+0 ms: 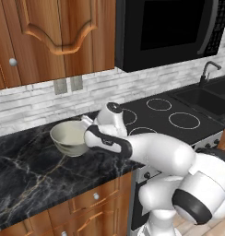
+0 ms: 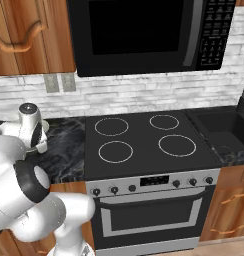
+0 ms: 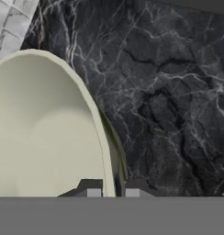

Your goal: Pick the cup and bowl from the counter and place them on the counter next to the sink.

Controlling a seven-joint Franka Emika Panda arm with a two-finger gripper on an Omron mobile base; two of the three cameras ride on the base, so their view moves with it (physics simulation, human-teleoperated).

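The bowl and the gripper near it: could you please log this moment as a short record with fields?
bowl: grey-beige, pale inside, upright on the counter
counter: black marble, left of the stovetop
gripper: at the bowl's right rim, one finger inside and one outside the wall
grasp: rim sits between the fingers; contact cannot be told
stovetop: black glass, four white rings
sink: black, right of the stovetop
faucet: thin, black, behind the sink

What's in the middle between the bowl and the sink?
The black stovetop with white rings sits between the bowl and the sink, seen in the left base view.
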